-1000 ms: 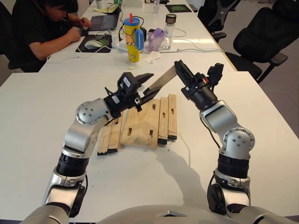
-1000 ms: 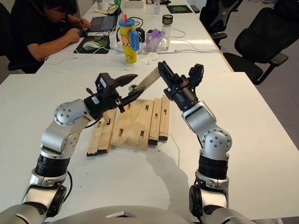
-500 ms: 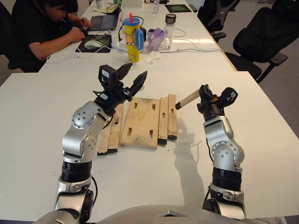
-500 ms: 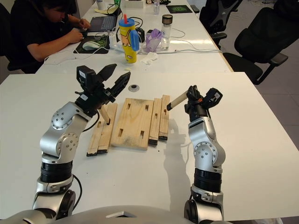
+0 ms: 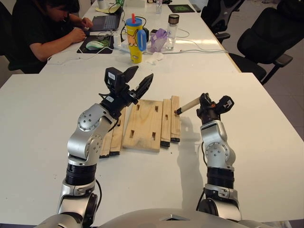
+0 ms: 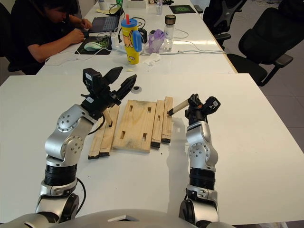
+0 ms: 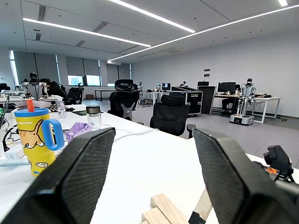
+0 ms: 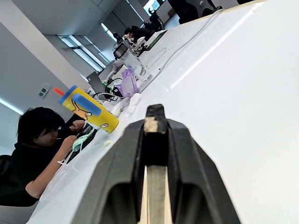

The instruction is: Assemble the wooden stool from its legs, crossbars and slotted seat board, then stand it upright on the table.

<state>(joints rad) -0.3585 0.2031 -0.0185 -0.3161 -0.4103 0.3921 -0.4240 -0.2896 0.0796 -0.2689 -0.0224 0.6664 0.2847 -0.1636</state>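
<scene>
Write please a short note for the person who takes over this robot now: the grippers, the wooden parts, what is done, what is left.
Left gripper: open, empty, raised over the left side of the wooden parts.
Right gripper: shut on one wooden stick, held just right of the parts, free end pointing at them.
Parts: slotted seat board lies flat on the table, with slats at its right and more pieces at its left.
Done: one crossbar stands in a slat at the left.
Left: fit the other parts, then stand the stool upright.

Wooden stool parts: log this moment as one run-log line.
left gripper: open | right gripper: shut on wooden bar | slotted seat board: flat on table | assembly: not done
</scene>
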